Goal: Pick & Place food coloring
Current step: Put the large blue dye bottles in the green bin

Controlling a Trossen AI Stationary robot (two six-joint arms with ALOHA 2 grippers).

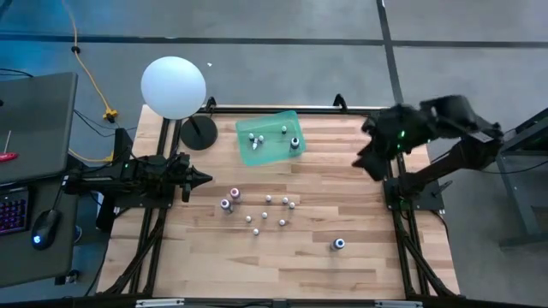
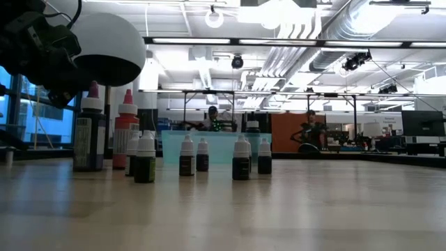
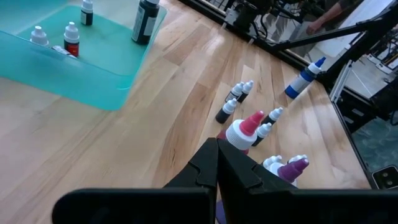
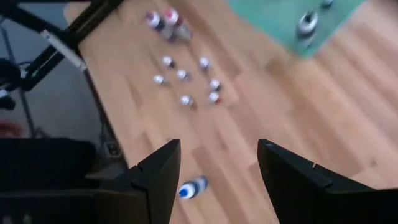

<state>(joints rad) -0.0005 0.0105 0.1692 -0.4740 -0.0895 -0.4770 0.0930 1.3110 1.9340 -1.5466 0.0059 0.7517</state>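
High view shows a wooden desk (image 1: 308,257) from above: nearest the front edge a lone blue food coloring bottle (image 1: 339,245) lies apart, and behind it a cluster of tiny bottles (image 1: 267,210) stands mid-desk. Farther back, a teal tray (image 1: 257,156) holds a few more bottles beside a big white globe (image 1: 174,85). At the left edge the left pincer (image 1: 202,179) has its fingers pressed together, empty, while the right pincer (image 1: 370,162) hangs spread wide above the right edge, holding nothing.
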